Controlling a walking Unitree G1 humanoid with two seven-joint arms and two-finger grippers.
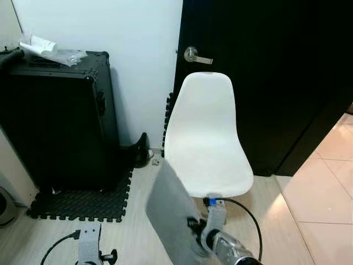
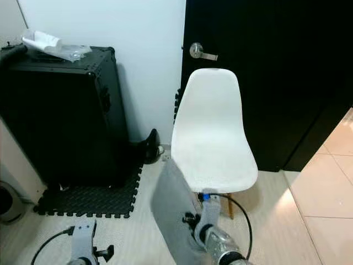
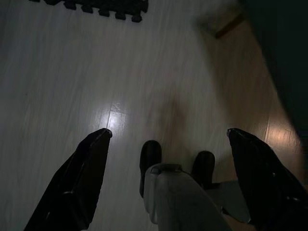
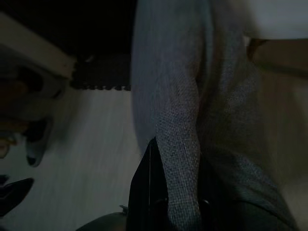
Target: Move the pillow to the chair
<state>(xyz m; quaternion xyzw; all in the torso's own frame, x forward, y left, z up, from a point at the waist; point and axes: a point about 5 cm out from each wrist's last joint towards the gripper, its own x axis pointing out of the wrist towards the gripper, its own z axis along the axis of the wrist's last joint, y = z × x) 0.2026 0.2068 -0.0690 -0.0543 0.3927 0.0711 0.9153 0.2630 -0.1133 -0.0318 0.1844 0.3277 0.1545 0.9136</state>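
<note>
Gripping grey pillow [image 1: 168, 212], right tool [image 4: 166, 192] largely hidden behind fabric.

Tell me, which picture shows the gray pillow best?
The left eye view: the pillow shows as a tilted slab before the white chair, held by the right gripper. The right eye view shows much the same. The right wrist view shows dim fabric close up.

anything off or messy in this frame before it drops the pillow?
Nothing damaged or spilled. Small oddities: crumpled white paper or plastic lies loose on top of the black case, and a dark shoe sits on the floor between case and white chair. The grey pillow hangs edge-on, pinched by the right gripper.
</note>
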